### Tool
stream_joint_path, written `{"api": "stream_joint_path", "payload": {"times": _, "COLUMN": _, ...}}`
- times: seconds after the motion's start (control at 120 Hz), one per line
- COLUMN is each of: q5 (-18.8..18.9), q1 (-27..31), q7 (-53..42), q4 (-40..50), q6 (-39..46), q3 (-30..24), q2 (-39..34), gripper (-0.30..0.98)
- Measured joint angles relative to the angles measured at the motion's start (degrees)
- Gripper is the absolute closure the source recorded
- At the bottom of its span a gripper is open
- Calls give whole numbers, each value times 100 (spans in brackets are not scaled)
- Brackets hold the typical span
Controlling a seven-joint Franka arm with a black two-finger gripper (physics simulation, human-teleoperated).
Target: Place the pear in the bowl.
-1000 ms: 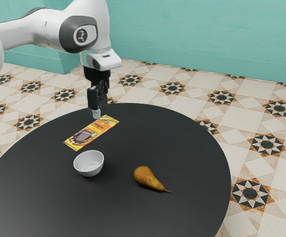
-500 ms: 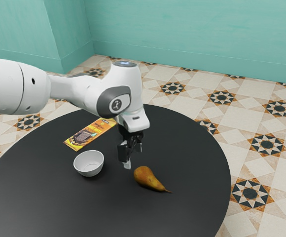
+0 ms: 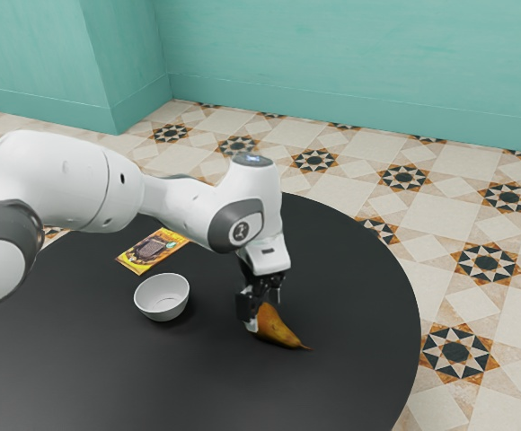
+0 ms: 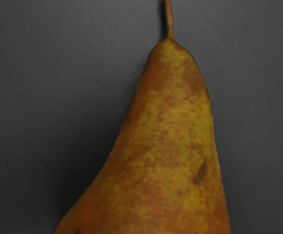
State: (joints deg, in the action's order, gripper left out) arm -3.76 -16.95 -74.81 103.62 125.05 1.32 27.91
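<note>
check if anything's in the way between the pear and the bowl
Nothing visible stands between the pear and the bowl except the gripper itself, down at the pear's wide end. The yellow packet lies beyond the bowl, off that line.

2 views share a pear point(image 3: 281, 330) and tabletop point(image 3: 350, 278).
Exterior: arm's point(image 3: 72, 184) side, farther back, angled down; wrist: close above, facing down.

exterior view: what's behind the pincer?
Part of the pear, its stem end showing, above the black table. The pincer covers some of the wide end, so that side's outline can't be seen.
</note>
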Motion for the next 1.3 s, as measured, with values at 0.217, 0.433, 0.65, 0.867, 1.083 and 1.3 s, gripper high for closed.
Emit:
{"api": "stream_joint_path", "payload": {"times": 0.217, "q5": -21, "q1": -3, "q7": -176, "q4": -67, "q6": 47, "q3": 7, "q2": 262, "gripper": 5}}
{"api": "stream_joint_path", "payload": {"times": 0.433, "q5": -7, "q1": -20, "q7": -282, "q4": -67, "q6": 79, "q3": 9, "q2": 195, "gripper": 31}}
{"api": "stream_joint_path", "payload": {"times": 0.65, "q5": 14, "q1": 20, "q7": -350, "q4": 69, "q6": 78, "q3": 8, "q2": -445, "gripper": 39}}
{"api": "stream_joint_path", "payload": {"times": 0.867, "q5": 28, "q1": 552, "q7": -396, "q4": 609, "q6": -62, "q3": 17, "q2": -1462, "gripper": 41}}
{"api": "stream_joint_path", "payload": {"times": 1.083, "q5": 39, "q1": 1326, "q7": -443, "q4": 645, "q6": -348, "q3": 42, "q2": -1549, "gripper": 42}}
{"api": "stream_joint_path", "payload": {"times": 1.3, "q5": 42, "q1": 1837, "q7": -515, "q4": 601, "q6": -466, "q3": 116, "q2": -1254, "gripper": 42}}
